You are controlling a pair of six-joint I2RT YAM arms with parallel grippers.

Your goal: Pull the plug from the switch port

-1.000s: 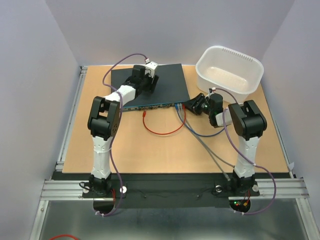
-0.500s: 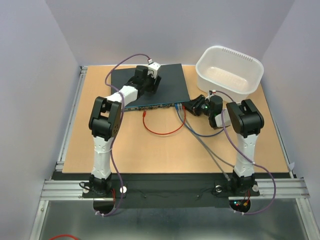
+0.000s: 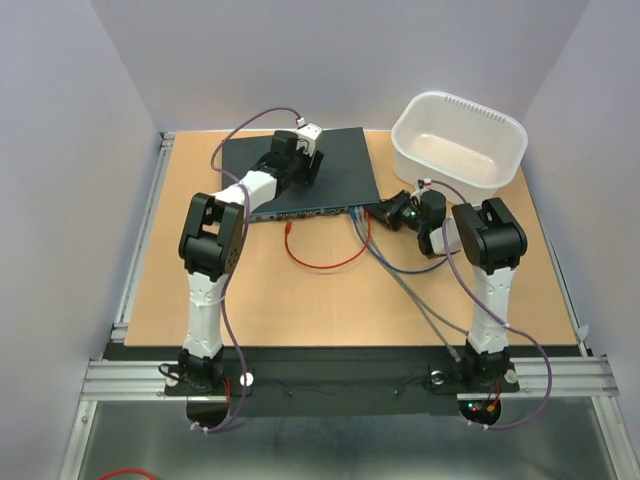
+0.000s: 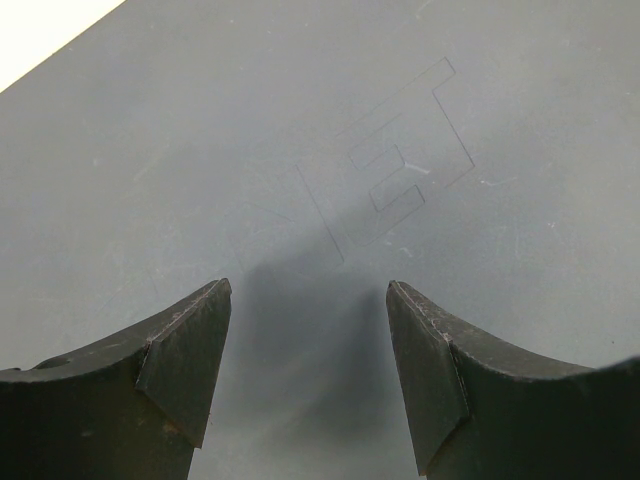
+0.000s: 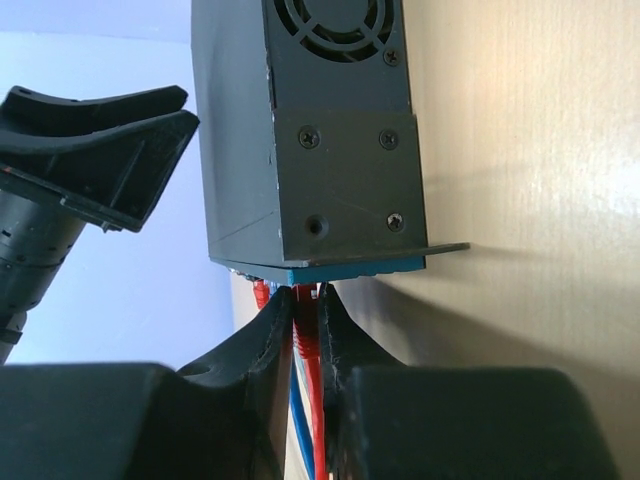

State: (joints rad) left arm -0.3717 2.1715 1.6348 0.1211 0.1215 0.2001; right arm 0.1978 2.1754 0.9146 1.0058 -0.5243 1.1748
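Wood tabletop (image 3: 300,300) is seen with the switch (image 3: 345,165) laid at its far middle. Over the lid the left fingers (image 4: 185,365) are held apart; the right fingers (image 5: 255,350) are clamped on the red plug (image 5: 303,340) at the port edge.

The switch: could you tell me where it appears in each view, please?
Top external: switch lies upper centre, beneath the left gripper.
Left wrist: switch fills the frame, top face.
Right wrist: switch, fan end on, upper centre.
Shared landmark: the left gripper, at left in the right wrist view.
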